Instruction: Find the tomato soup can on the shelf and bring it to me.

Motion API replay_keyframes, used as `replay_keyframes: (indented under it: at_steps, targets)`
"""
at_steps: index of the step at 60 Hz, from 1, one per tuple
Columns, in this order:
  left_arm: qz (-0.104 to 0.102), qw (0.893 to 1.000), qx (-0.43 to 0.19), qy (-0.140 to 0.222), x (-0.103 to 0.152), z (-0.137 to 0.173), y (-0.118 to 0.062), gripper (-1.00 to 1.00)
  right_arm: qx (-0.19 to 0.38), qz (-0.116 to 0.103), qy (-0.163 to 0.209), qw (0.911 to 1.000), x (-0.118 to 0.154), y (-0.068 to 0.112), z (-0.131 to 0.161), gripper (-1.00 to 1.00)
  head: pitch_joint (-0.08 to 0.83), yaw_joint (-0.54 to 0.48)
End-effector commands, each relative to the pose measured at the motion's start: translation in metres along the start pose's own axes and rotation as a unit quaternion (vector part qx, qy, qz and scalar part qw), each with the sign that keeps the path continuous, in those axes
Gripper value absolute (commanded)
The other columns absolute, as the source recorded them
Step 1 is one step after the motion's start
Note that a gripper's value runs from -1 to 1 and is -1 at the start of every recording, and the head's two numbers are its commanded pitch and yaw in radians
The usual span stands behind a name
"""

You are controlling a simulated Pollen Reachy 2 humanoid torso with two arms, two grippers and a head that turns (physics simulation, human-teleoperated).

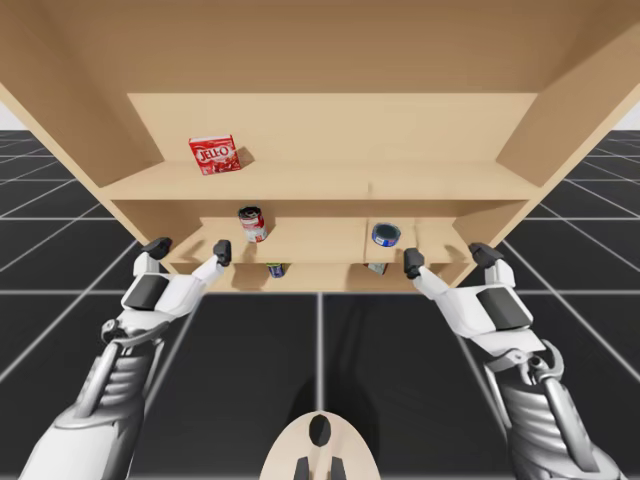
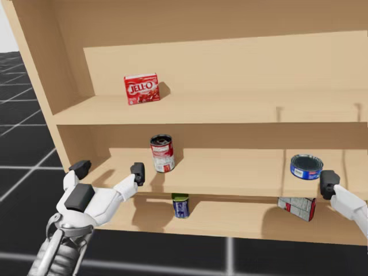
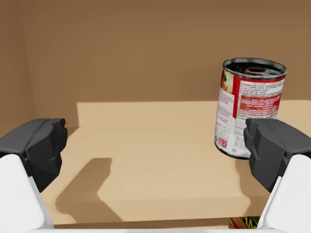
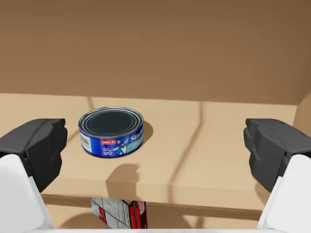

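The tomato soup can, red and white, stands upright on the middle shelf board. My left gripper is open at that board's front edge, with nothing between its fingers. The can stands further in on the board, ahead of one finger rather than between the two. My right gripper is open at the same board's front edge, further along. A flat blue can lies ahead of it, near one finger.
A red box stands on the upper shelf. On the lowest shelf are a small dark can and a tilted grey and red box. Wooden side walls close the shelf in.
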Motion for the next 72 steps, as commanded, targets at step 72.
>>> replay_keyframes:
  at_steps: [72]
  targets:
    - [0.07,0.988,0.016,0.135,-0.006,-0.101,-0.096,-1.0,-0.012,0.001,-0.006,0.9999,-0.001,-0.006,-0.002,-1.0,0.396,0.26]
